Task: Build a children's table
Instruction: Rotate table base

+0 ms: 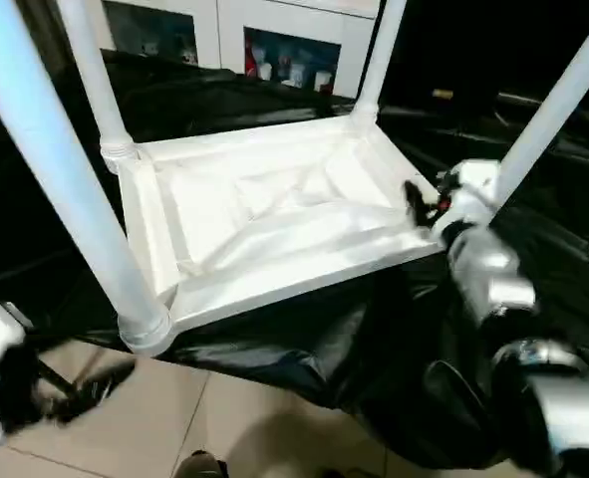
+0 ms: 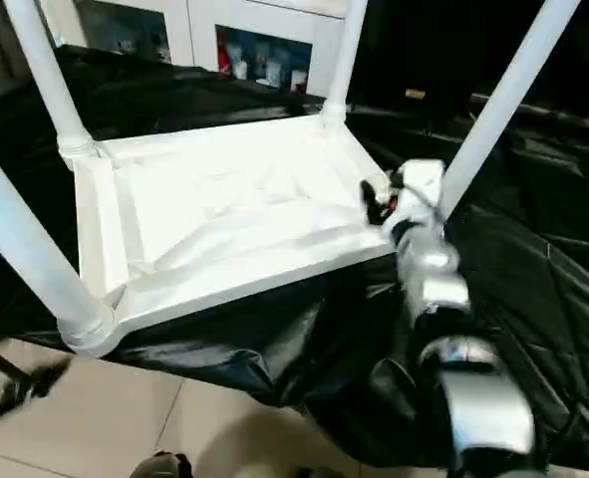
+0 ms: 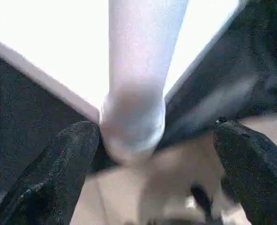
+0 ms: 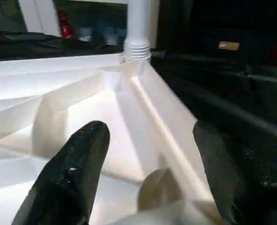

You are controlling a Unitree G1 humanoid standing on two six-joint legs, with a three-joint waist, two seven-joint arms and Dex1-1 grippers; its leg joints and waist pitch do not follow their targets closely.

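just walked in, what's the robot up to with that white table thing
A humanoid robot is putting together a children's table. The white table top lies upside down on a black sheet, with all four legs standing up in its corner sockets. The right gripper is at the near right corner, fingers apart near that leg's base. The left gripper is open and off the table, pointing at the near left leg.

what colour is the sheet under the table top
Black and glossy: the sheet lies crumpled under the white top. Best seen in the left eye view.
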